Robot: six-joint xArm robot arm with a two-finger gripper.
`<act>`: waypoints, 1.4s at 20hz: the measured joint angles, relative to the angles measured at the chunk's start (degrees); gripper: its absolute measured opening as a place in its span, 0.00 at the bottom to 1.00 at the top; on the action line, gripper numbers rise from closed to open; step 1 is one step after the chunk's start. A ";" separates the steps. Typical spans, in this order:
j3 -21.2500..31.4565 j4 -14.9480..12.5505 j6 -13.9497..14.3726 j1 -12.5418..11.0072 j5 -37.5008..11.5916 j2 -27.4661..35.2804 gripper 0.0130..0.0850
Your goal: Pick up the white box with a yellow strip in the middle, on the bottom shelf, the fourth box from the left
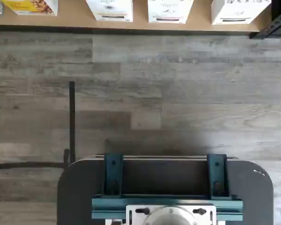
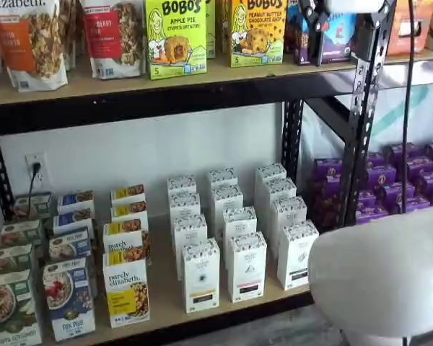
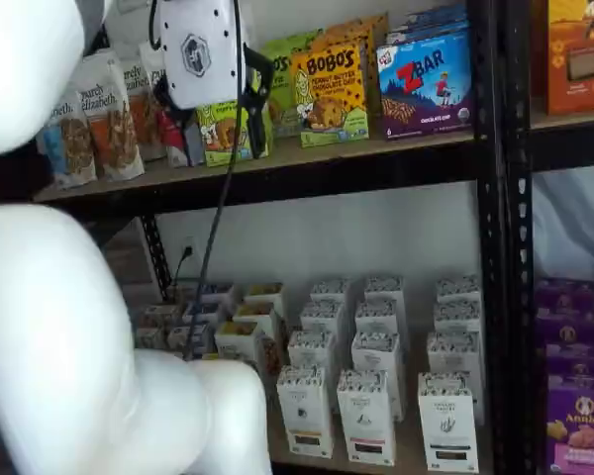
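Note:
The white box with a yellow strip point(image 2: 200, 275) stands upright at the front of the bottom shelf point(image 2: 166, 306), leftmost of three like white cartons. It also shows in a shelf view point(image 3: 305, 411) and at the edge of the wrist view point(image 1: 110, 9) on the tan board point(image 1: 75, 19). My gripper point(image 3: 214, 119) hangs high in front of the upper shelf, far above the box, white body with two black fingers spread apart and nothing between them. In a shelf view only the black fingers and a bit of the white body of the gripper point(image 2: 314, 32) show at the top edge.
A "purely elizabeth" box point(image 2: 126, 292) stands left of the target, and a reddish-strip carton point(image 2: 247, 267) right of it. Rows of like cartons stand behind. My white arm point(image 2: 382, 281) fills the foreground. A black upright point(image 2: 364, 108) and purple boxes point(image 2: 404, 180) are at the right. The dark mount with teal brackets point(image 1: 164, 187) is over grey plank floor.

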 joint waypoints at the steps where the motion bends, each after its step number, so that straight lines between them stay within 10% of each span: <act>1: -0.24 0.70 -0.29 -0.62 0.52 0.29 1.00; 6: -0.76 3.91 -1.34 -3.12 2.11 1.18 1.00; 28: 15.20 -0.64 3.52 3.97 -14.77 -2.46 1.00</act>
